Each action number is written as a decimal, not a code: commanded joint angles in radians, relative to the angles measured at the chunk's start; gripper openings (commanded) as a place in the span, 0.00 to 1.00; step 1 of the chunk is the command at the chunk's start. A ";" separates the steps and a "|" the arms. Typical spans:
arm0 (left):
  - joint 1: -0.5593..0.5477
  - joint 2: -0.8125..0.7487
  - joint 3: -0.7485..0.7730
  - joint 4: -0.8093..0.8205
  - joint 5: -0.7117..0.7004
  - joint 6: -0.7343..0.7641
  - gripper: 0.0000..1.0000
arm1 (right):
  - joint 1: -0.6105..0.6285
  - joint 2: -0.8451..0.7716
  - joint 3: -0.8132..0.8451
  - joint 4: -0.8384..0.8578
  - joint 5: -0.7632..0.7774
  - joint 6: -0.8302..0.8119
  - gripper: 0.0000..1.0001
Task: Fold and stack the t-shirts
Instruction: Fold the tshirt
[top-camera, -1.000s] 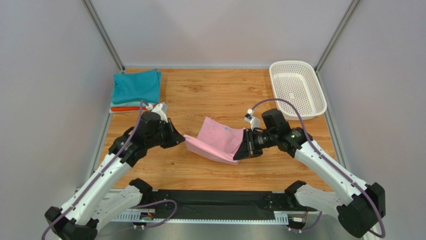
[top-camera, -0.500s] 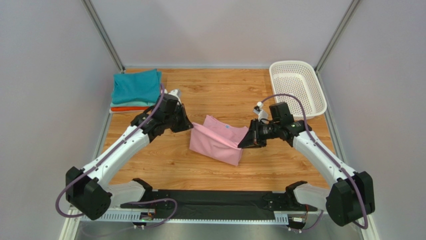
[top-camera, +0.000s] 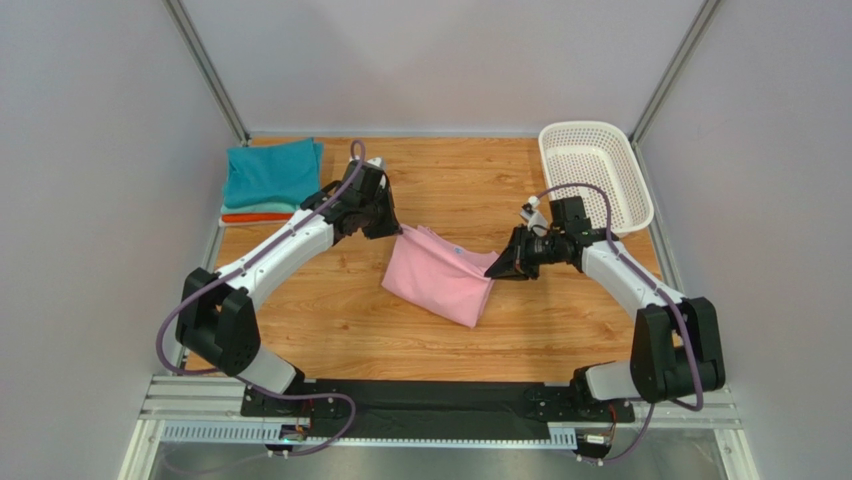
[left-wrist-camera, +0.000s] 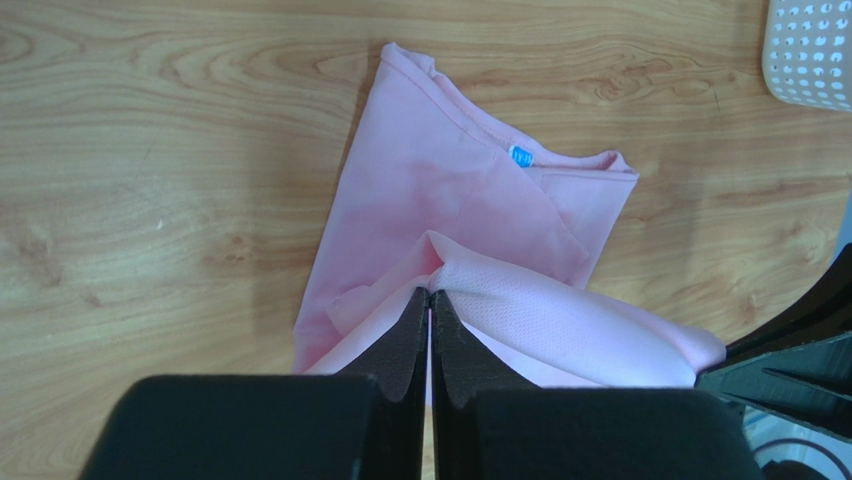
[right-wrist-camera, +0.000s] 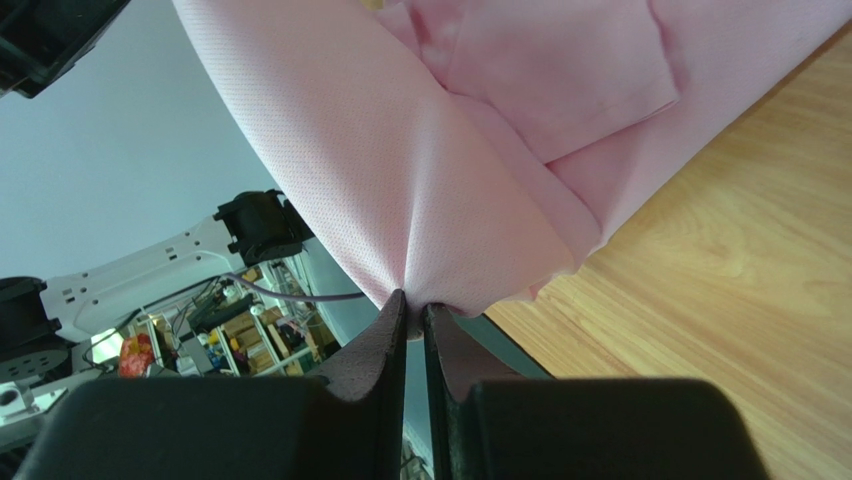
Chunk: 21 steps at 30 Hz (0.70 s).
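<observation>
As L claw, R claw went fwd — pink tee folded over

The desk has a light wood-grain top with visible knots and plank seams. Three plain, matte, pale-grey panels enclose it: a back panel along the far edge, a left panel and a right panel along the side edges. One aluminium post rises at the far-left corner and a second post at the far-right corner. A slotted aluminium frame runs below the near edge. Lighting is even and diffuse; shadows are soft.
</observation>
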<state>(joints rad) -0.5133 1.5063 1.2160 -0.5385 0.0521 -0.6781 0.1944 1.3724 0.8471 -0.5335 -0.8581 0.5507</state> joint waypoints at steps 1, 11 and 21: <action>0.021 0.067 0.085 0.052 -0.029 0.040 0.00 | -0.041 0.069 0.035 0.039 -0.021 -0.018 0.10; 0.022 0.399 0.321 0.052 0.018 0.066 0.00 | -0.090 0.289 0.116 0.132 0.103 0.000 0.11; 0.022 0.552 0.479 -0.015 0.029 0.097 0.34 | -0.095 0.298 0.188 0.170 0.214 0.038 0.54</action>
<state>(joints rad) -0.4992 2.0682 1.6371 -0.5247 0.0837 -0.6052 0.1032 1.6962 0.9813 -0.4011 -0.6743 0.5789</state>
